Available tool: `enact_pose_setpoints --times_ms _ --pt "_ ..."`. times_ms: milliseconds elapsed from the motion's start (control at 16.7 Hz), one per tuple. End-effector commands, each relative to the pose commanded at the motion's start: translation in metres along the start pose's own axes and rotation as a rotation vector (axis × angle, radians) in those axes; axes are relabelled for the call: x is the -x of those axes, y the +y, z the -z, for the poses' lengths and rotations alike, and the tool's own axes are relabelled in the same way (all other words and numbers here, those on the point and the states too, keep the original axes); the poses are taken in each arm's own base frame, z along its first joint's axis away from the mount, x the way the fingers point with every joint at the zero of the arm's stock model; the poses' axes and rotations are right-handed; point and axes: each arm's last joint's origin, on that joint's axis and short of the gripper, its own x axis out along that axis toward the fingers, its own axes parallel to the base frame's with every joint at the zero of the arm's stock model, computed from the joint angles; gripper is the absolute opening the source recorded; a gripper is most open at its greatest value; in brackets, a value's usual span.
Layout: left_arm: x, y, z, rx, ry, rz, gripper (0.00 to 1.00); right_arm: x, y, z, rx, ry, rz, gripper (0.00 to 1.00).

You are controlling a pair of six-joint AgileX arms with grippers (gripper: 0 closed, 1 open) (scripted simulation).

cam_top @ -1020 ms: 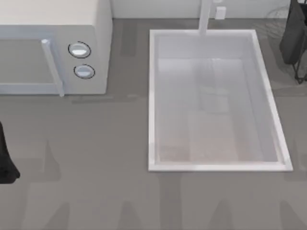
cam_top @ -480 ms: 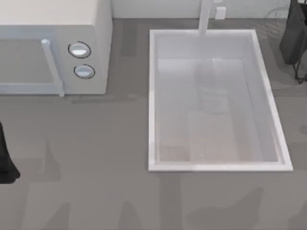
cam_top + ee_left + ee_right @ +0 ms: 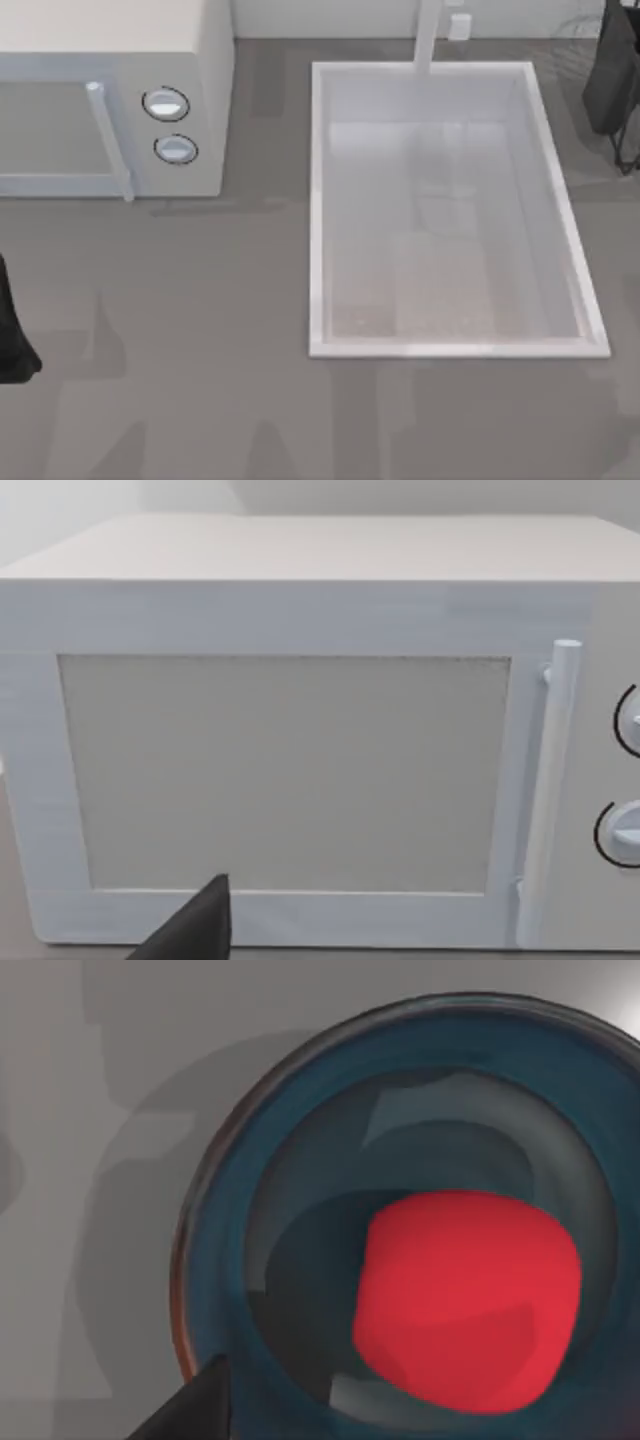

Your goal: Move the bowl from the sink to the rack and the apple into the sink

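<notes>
The sink [image 3: 318, 210], a white basin with a faucet post, holds nothing in the top view. In the right wrist view the blue bowl [image 3: 225, 1220] rests on a grey surface close below the camera. The red apple [image 3: 465, 1300] lies inside the bowl. Thin grey wires of the rack [image 3: 575, 35] show faintly at the back right. A dark object stands at that back right corner. My left arm [image 3: 10, 335] stays parked at the table's left edge.
A white microwave [image 3: 110, 95] with two knobs and a bar handle stands at the back left. Its door [image 3: 290, 770] faces the left wrist camera at close range. Grey tabletop runs in front of the microwave and the sink.
Shadows along the table's front edge have shifted. My left arm holds the same place in the top view, and the sink looks the same.
</notes>
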Motion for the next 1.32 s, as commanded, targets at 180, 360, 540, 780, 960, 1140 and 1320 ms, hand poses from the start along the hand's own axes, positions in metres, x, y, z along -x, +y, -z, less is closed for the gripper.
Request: enact_pose_setpoints --times_ms 180,360,540,780,960,1140,1320 --pt "0.0 0.0 0.0 0.0 0.0 0.0 1.0 -0.016 -0.01 -0.018 0.001 0.154 -0.028 1.0" --pt "0.0 0.0 0.0 0.0 0.0 0.0 1.0 -0.025 -0.016 -0.028 0.0 0.233 -0.048 1.0" --pt "0.0 0.0 0.0 0.0 0.0 0.0 1.0 -0.026 -0.018 -0.03 -0.001 0.242 -0.052 1.0" --pt "0.0 0.0 0.0 0.0 0.0 0.0 1.0 -0.027 -0.016 -0.03 0.003 0.24 -0.052 1.0" --pt "0.0 0.0 0.0 0.0 0.0 0.0 1.0 -0.044 -0.017 -0.029 0.001 0.243 -0.053 1.0" --pt "0.0 0.0 0.0 0.0 0.0 0.0 1.0 -0.07 -0.016 -0.025 -0.002 0.246 -0.053 1.0" --pt "0.0 0.0 0.0 0.0 0.0 0.0 1.0 -0.1 -0.015 -0.017 -0.001 0.245 -0.053 1.0"
